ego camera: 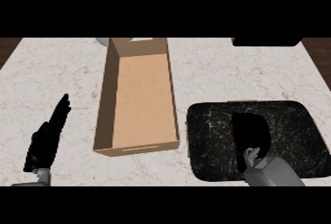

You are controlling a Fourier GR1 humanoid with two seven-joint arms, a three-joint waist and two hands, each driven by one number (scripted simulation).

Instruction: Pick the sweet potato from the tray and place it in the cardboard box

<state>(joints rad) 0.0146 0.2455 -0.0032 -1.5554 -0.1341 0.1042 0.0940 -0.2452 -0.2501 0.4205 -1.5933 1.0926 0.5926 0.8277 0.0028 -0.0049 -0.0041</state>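
A black tray (291,131) lies on the counter at the right. My right hand (251,133) is over the tray's middle, its fingers curled downward. A thin reddish edge of the sweet potato (230,127) shows at the hand's left side; the rest is hidden under the hand. The long open cardboard box (139,96) stands left of the tray, with nothing inside it. My left hand (48,135) rests open on the counter at the far left, fingers straight and pointing away.
A dark object (266,42) sits at the counter's back right edge. A pale round thing (103,41) peeks out behind the box's far end. Dark wood floor shows past the counter's left and right back corners.
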